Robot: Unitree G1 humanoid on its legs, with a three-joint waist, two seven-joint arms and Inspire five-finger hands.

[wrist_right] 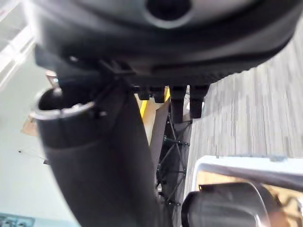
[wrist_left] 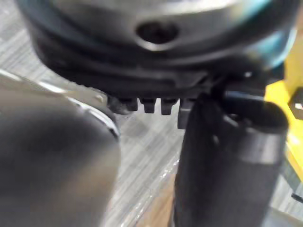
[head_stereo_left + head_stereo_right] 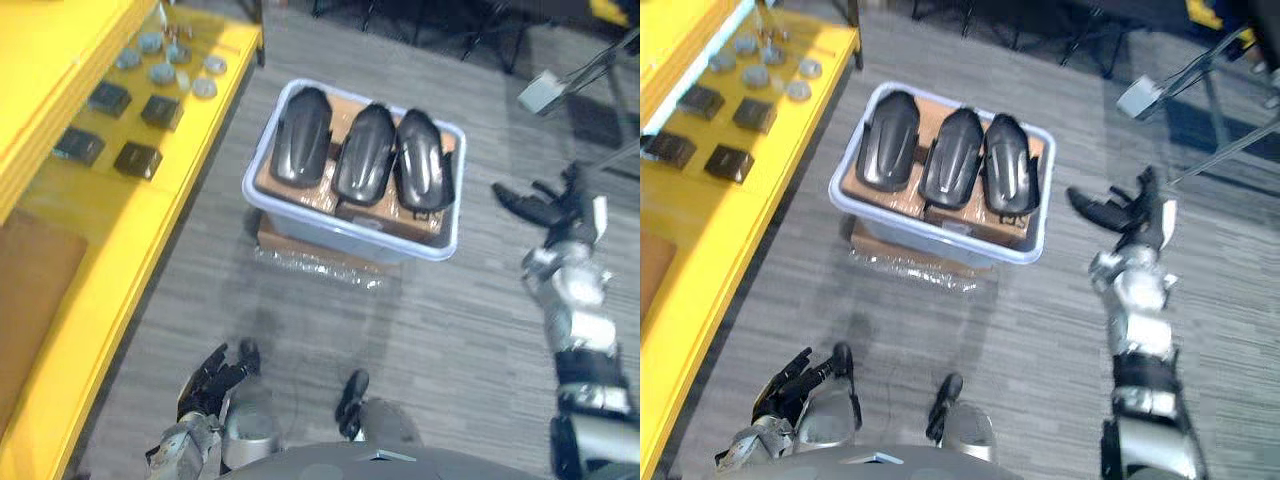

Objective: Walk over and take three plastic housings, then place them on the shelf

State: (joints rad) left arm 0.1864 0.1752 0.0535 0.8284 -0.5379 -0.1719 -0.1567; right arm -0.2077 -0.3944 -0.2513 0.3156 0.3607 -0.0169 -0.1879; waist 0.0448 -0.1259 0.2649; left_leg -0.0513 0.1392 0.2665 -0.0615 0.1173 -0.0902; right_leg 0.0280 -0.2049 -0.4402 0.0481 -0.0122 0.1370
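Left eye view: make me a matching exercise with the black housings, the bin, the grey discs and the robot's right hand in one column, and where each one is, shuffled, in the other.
1. black housings
2. bin
3. grey discs
4. right hand

A. on the yellow shelf
B. resting on a plastic-wrapped box on the floor
C. raised to the right of the bin, fingers open
D. side by side inside the bin

Pairs: 1-D, 2-B, 3-A, 4-C
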